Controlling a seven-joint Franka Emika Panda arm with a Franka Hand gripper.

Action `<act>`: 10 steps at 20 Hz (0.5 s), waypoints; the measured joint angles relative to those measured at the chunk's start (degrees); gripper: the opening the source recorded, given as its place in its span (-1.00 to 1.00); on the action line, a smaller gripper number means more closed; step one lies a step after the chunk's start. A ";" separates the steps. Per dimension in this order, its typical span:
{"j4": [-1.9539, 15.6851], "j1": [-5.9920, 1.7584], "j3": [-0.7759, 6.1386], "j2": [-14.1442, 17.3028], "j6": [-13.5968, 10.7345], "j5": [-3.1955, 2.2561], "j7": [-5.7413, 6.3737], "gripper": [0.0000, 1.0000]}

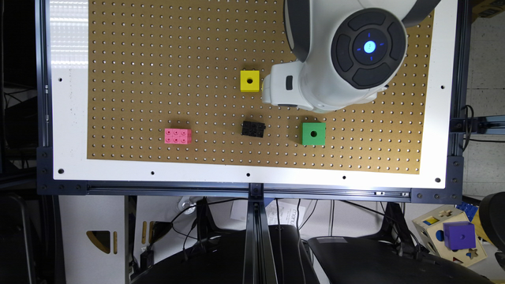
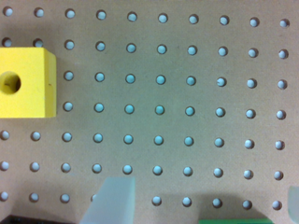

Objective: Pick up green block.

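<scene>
One green block, beside the black brick, looks rigid, light and smooth; grip its flat opposite sides. Claw spread, empty.

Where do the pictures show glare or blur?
Exterior view: strong glare on the white table border, at that view's upper left; the bright green cube with a round hole stays sharp. Wrist view: the yellow cube with a hole looks soft, and the pale translucent claw finger is blurred.
</scene>
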 joint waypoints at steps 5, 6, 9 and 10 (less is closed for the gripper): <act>-0.01 -0.03 0.00 0.00 0.00 0.00 0.00 1.00; -0.01 -0.04 0.00 0.00 0.00 0.00 0.00 1.00; 1.19 -0.02 0.20 0.17 0.00 0.06 0.01 1.00; 2.01 -0.01 0.29 0.55 0.00 0.07 0.01 1.00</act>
